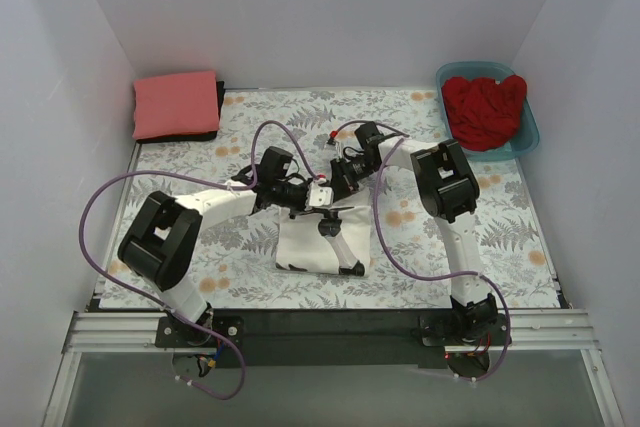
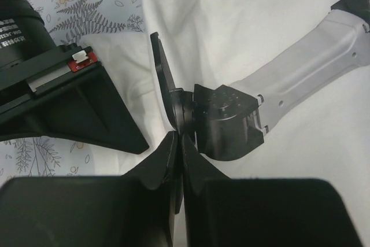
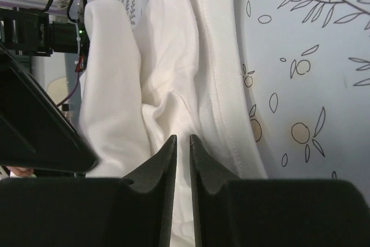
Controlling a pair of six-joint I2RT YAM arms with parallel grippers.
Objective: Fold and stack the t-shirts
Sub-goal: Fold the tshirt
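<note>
The white t-shirt [image 1: 300,247] lies as a rough rectangle at the centre of the floral table cloth [image 1: 480,237]. Both arms meet at its upper edge, just above the middle of the frame. The left gripper [image 1: 303,197] has its jaws pressed together. In its wrist view the tips meet over white cloth [image 2: 243,33], and I cannot tell whether any fabric is caught between them. The right gripper [image 1: 335,185] is almost closed, and in its wrist view white folds [image 3: 167,73] fill the thin slit at the tips [image 3: 182,146], so it appears to be pinching a ridge of the shirt. The coral-pink t-shirt [image 1: 177,104] sits folded at the upper left. The red t-shirt [image 1: 485,107] is heaped in the teal tub [image 1: 530,132] at the upper right. The step in hand looks like carrying the upper edge over for another fold. To do it well, both pinches should take all layers of the edge and move together at one height. The cloth should stay taut between them, and the edge should land square on the lower hem before release. The grippers are very close together, so they must avoid knocking each other.
</note>
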